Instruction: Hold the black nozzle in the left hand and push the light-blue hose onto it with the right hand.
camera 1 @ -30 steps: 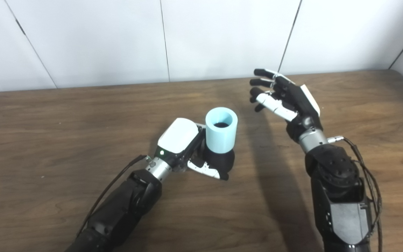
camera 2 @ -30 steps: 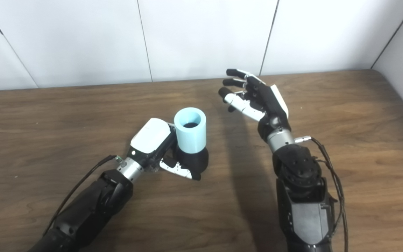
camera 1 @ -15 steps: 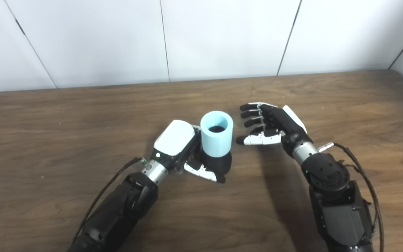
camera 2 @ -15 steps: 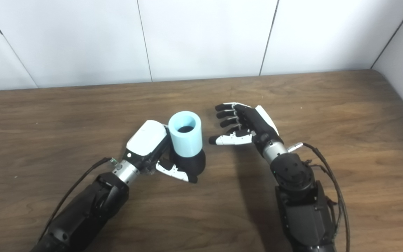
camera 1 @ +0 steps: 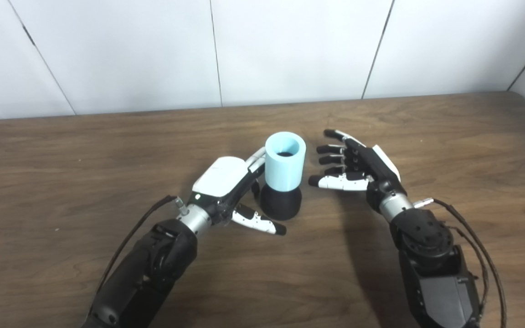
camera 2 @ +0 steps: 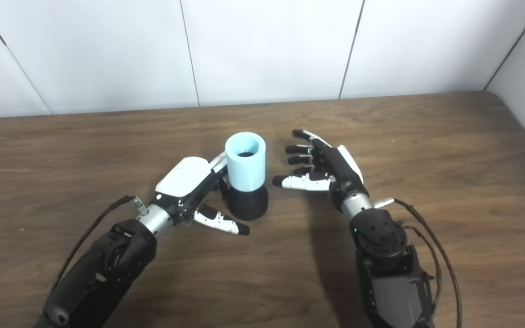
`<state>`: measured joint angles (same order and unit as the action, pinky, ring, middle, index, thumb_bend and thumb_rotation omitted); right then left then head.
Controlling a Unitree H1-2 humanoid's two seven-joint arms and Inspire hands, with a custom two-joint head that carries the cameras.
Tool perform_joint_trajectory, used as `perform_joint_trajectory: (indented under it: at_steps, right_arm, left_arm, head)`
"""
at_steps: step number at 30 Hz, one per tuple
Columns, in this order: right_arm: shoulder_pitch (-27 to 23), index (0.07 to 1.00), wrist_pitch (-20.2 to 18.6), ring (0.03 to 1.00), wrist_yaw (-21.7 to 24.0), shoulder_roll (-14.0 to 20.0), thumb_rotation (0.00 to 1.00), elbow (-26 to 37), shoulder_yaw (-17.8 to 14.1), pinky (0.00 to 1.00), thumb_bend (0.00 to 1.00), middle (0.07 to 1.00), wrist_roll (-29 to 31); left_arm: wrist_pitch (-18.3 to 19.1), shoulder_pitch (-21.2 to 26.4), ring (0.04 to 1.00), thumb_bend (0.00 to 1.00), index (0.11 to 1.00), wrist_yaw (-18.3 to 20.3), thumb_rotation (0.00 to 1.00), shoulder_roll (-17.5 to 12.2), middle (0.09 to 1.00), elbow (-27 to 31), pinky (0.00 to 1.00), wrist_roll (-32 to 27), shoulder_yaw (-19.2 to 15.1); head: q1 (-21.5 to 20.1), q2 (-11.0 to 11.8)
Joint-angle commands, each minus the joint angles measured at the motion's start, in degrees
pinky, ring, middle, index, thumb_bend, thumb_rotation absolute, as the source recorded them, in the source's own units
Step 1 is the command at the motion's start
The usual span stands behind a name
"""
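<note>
The light-blue hose (camera 1: 284, 160) sits upright on the black nozzle (camera 1: 280, 203), and the pair stands on the brown table (camera 1: 62, 150). My left hand (camera 1: 226, 187) is open just left of the pair, thumb stretched out in front of the nozzle's base, fingers reaching behind the hose. I cannot tell if the fingers touch it. My right hand (camera 1: 358, 169) is open to the right of the hose, fingers spread and pointing at it, a small gap away. The same scene shows in the right eye view, with the hose (camera 2: 245, 161) on the nozzle (camera 2: 246, 203).
The table's back edge meets a white panelled wall (camera 1: 290, 45). Cables run along both forearms.
My left hand has opened and let go of the nozzle, which now stands on the table. My right hand came down from above and settled, open, beside the hose.
</note>
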<state>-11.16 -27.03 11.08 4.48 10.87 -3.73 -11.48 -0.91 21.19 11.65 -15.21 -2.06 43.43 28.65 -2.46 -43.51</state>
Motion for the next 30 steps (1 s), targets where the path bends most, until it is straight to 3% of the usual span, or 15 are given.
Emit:
perform_joint_trajectory:
  at_steps: [1,12,15,18,20,23,25,26,30]
  right_arm:
    - [-1.0,0.895,0.7,0.716,-0.8,0.7,0.10,1.0,0.3,0.60,0.65,0.747,1.0]
    - [-1.2,0.867,1.0,0.704,-2.0,1.6,0.11,0.9,0.4,0.57,0.68,0.754,3.6]
    - [-1.2,0.843,0.8,0.703,-2.6,1.4,0.09,0.8,-0.3,0.58,0.66,0.749,4.8]
    - [-0.9,0.790,0.5,0.650,-3.9,0.8,0.08,0.9,-1.1,0.57,0.62,0.729,5.7]
    - [-0.8,0.766,0.6,0.629,-4.7,-0.3,0.09,0.7,-2.7,0.57,0.61,0.724,8.0]
    - [-1.0,0.736,1.1,0.586,-5.9,-1.6,0.11,-0.1,-4.4,0.54,0.59,0.690,10.2]
    - [-1.3,0.733,1.8,0.576,-6.2,-1.4,0.13,-1.0,-4.6,0.52,0.57,0.679,10.5]
    - [-1.3,0.732,2.1,0.577,-6.2,-1.3,0.15,-1.3,-4.5,0.51,0.57,0.679,10.7]
    - [-1.5,0.718,3.5,0.582,-6.3,-0.7,0.15,-2.7,-4.4,0.49,0.58,0.693,11.6]
  left_arm:
    - [6.9,-3.2,1.000,1.00,1.000,5.0,0.34,-3.9,1.000,-3.5,0.93,3.1,-0.6]
    - [7.0,-3.3,0.999,1.00,0.997,4.7,0.34,-3.8,0.995,-4.6,0.89,3.4,-1.4]
    - [7.1,-4.6,0.921,0.84,0.949,1.5,0.33,-2.8,0.947,-3.7,0.76,0.8,-4.9]
    - [7.5,-7.4,0.792,0.67,0.848,-3.9,0.16,2.0,0.843,-2.0,0.65,-8.2,-13.7]
    - [7.5,-9.2,0.731,0.62,0.796,-6.1,0.08,7.2,0.787,-0.3,0.61,-19.5,-21.8]
    - [10.3,-10.3,0.650,0.59,0.744,-5.1,0.08,13.0,0.725,1.9,0.53,-35.2,-30.8]
    - [13.1,-10.4,0.660,0.64,0.743,-2.9,0.13,14.8,0.726,2.9,0.53,-43.4,-34.3]
    - [14.1,-10.4,0.710,0.68,0.765,-2.0,0.16,15.1,0.755,3.3,0.58,-46.3,-35.2]
    - [13.5,-10.6,0.748,0.70,0.778,-0.8,0.15,14.2,0.786,3.3,0.65,-49.7,-35.1]
  head:
    - [-0.1,-0.1]
    - [-0.3,0.3]
    - [-0.2,0.5]
    - [0.3,0.7]
    - [0.6,1.0]
    - [1.1,1.2]
    - [1.4,1.4]
    - [1.4,1.5]
    - [1.3,1.7]
